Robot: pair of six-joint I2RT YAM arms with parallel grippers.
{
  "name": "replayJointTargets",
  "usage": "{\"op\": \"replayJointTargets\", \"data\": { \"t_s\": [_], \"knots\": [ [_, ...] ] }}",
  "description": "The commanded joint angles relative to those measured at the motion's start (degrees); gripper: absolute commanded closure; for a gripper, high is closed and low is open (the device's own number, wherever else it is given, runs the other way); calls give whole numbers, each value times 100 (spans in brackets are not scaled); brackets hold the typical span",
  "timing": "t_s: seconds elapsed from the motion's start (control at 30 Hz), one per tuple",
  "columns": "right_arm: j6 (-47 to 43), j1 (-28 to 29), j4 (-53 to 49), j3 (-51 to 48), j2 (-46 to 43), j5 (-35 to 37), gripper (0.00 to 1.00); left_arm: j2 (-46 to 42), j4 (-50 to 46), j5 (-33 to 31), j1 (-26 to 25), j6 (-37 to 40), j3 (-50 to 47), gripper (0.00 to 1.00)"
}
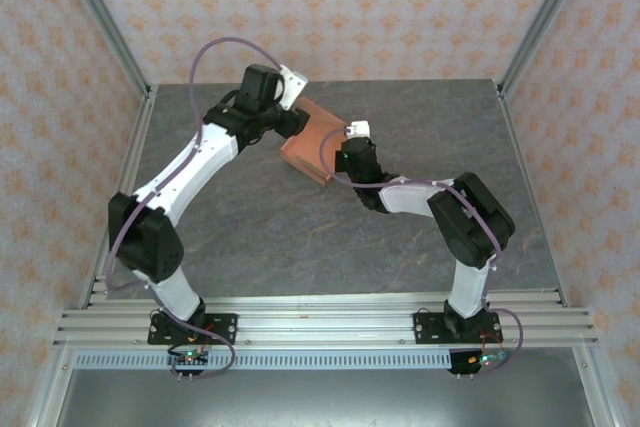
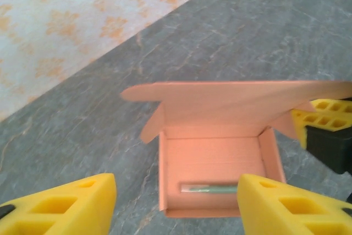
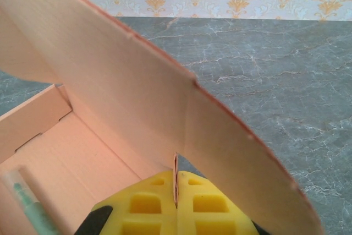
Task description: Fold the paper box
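We see one paper box [image 1: 312,143] on the grey table [image 1: 300,237], toward its far middle, with the lid raised. One thin greenish stick [image 2: 209,189] lies on the box's floor. Of the two grippers, the right gripper [image 3: 176,191] is clamped on the lid's edge. The left gripper [image 2: 176,191] hovers over the open tray, fingers apart, gripping nothing. Patterned walls [image 1: 330,7] stand behind.

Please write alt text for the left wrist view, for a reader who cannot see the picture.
A salmon-orange paper box sits open on a grey table, lid raised at the back, a thin greenish object inside. The left gripper is open in the foreground; at the right edge the right gripper pinches the lid.
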Motion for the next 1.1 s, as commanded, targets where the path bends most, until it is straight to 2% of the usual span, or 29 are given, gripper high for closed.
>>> {"op": "replayJointTargets", "data": {
  "t_s": [0.0,0.07,0.2,0.43,0.67,0.77,1.0,1.07],
  "knots": [
    [-190,-103,-210,-102,-212,43,100,-406,927,5,371,-355,-950,37],
    [-258,-156,-260,-101,-276,-50,100,-285,1222,350,544,-290,-1253,35],
    [-318,-285,-389,-73,-352,-221,100,415,1490,876,677,26,-1123,31],
    [-343,-368,-496,-28,-355,-349,100,1638,1568,1532,717,339,-119,28],
    [-379,-411,-540,33,-343,-403,100,2476,1399,1858,725,455,890,27],
    [-377,-408,-571,84,-316,-412,100,2686,1379,2106,720,450,1178,33],
    [-414,-441,-626,174,-280,-406,100,3002,1119,2551,723,433,1544,63],
    [-414,-446,-639,199,-273,-403,100,3023,1074,2566,718,420,1559,66]
  ]
}}
